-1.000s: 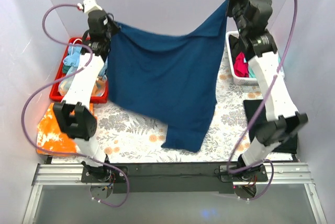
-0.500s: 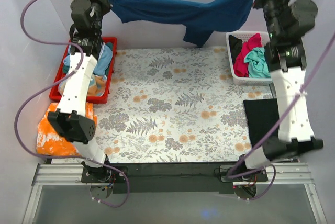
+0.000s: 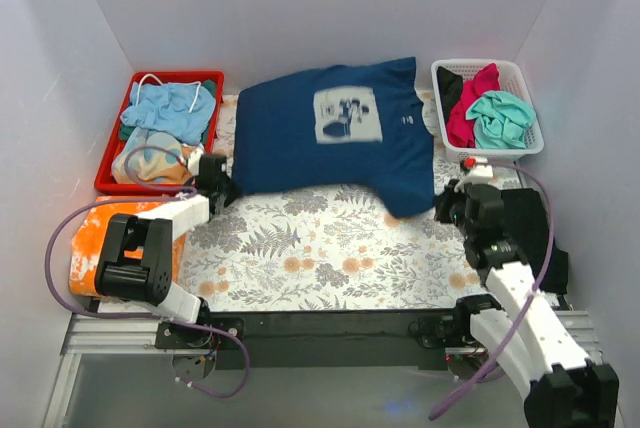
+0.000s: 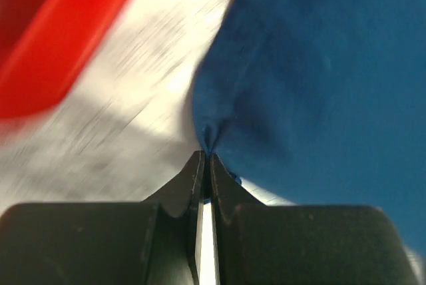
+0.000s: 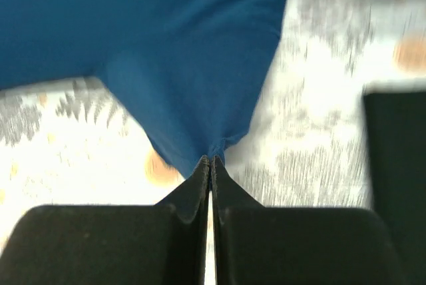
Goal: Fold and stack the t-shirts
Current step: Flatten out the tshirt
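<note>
Navy-blue printed cotton t-shirt [image 3: 330, 143] spread on floral desk [image 3: 300, 248] between red tray [image 3: 165, 76] and white basket [image 3: 520, 151]. Left fingers [image 4: 188, 182] and right fingers [image 5: 197, 188] pinch its corners. Wrist views blurred.

The t-shirt [image 3: 300, 148] lies spread on the far part of the table [image 3: 330, 248], between the tray [image 3: 108, 173] at left and the basket [image 3: 440, 98] at far right. The left gripper [image 3: 222, 191] and right gripper [image 3: 440, 210] pinch its near corners, each on its own side.
</note>
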Robot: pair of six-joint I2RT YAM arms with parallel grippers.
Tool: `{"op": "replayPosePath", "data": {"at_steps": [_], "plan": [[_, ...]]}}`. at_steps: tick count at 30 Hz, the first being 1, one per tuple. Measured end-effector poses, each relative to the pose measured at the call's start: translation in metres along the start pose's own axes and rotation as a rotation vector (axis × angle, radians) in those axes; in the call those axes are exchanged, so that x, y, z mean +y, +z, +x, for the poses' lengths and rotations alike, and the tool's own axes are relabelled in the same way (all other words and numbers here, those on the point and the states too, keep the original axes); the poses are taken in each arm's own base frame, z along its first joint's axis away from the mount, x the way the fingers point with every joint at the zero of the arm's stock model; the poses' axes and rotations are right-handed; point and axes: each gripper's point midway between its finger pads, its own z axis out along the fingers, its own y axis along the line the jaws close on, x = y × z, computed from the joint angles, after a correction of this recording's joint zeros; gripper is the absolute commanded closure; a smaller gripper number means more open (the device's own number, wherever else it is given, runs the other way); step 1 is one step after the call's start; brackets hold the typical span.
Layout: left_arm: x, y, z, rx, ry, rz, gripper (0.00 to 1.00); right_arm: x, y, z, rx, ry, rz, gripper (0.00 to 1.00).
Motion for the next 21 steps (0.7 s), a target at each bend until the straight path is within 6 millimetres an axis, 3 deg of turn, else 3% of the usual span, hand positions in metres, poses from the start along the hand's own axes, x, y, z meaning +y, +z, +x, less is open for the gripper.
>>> {"op": "replayPosePath", "data": {"at_steps": [2,3,8,15,21], "plan": [[0.041,-0.008,0.041,0.074,-0.03,-0.103,1.0,-0.006,-0.016,0.03,0.049,0.042,0.028,0.99],[0.048,-0.013,0.048,0.074,-0.057,-0.115,1.0,-0.007,-0.024,0.031,0.036,0.059,0.038,0.99],[0.047,-0.043,0.048,-0.001,-0.151,-0.06,1.0,-0.013,-0.05,0.008,-0.084,0.128,0.078,0.99],[0.071,-0.057,0.074,0.038,-0.16,-0.089,1.0,-0.022,-0.065,0.029,-0.024,0.207,0.138,0.99],[0.068,-0.077,0.067,0.008,-0.169,-0.042,1.0,-0.028,-0.069,0.041,0.011,0.244,0.182,0.99]]}}
